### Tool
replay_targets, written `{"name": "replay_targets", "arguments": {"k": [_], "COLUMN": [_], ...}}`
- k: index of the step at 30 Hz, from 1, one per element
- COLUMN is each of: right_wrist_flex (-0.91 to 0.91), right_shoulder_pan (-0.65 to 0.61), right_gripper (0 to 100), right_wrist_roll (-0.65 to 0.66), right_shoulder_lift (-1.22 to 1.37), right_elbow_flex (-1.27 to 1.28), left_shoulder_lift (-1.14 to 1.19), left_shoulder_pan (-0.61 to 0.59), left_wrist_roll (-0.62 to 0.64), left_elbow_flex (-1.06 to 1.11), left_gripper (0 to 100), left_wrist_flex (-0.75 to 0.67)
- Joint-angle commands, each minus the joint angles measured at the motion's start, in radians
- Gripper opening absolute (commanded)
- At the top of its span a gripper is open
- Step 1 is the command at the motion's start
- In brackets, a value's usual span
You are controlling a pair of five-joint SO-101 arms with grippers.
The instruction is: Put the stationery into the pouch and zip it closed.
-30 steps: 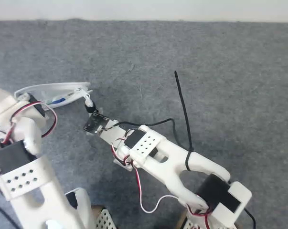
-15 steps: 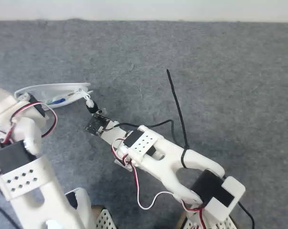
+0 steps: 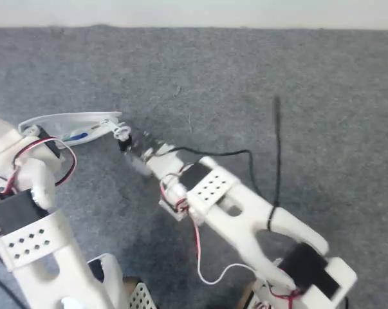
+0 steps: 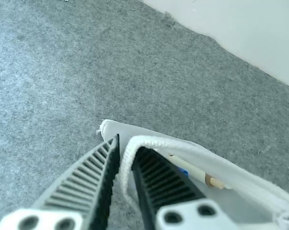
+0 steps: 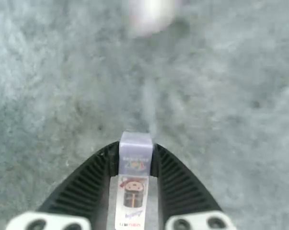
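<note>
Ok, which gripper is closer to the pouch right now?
Left. The left gripper is clamped on the rim of the pouch; the right gripper, holding a small labelled block, sits just beside the pouch's open end.

- On the worktop point(image 3: 258, 71), far left: pouch point(image 3: 65, 121), mouth toward the right.
- Inside the pouch: pen point(image 4: 197, 175).
- Astride the pouch's rim: left hand point(image 4: 125, 147), one finger on either side.
- Just right of the mouth: right hand point(image 3: 130, 145), stationery piece point(image 5: 134, 160) between its fingers.
</note>
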Motion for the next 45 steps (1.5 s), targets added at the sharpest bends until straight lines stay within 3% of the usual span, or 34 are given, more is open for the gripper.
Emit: {"name": "replay_targets", "arguments": {"k": [1,9,22,28,37,45], "right_wrist_flex": [0.015,-0.002,-0.093,-0.148,-0.199,-0.220], "right_shoulder_pan": [0.068,0.157,0.291,0.361,0.446,0.486], "right_gripper": [0.7,0.7,0.7,0.7,0.7,0.7], "right_wrist_roll": [-0.015,-0.157,-0.158,-0.212,-0.264,-0.265], "right_shoulder_lift": [-0.131,-0.236,-0.259,-0.259,-0.259,-0.257], "right_elbow_flex": [-0.055,-0.060,-0.061,-0.058,-0.055,-0.055], "left_shoulder_lift": [-0.011,-0.011,-0.012,-0.077,-0.321,-0.374], "left_shoulder_pan": [-0.002,0.000,0.003,0.011,0.144,0.284], "left_wrist_roll": [-0.003,-0.002,-0.002,0.018,0.014,-0.034], "left_elbow_flex": [-0.004,-0.004,-0.007,-0.033,0.070,0.073], "left_gripper": [1,1,1,1,1,1], "left_wrist_flex": [-0.038,-0.038,-0.034,0.038,0.002,0.006]}}
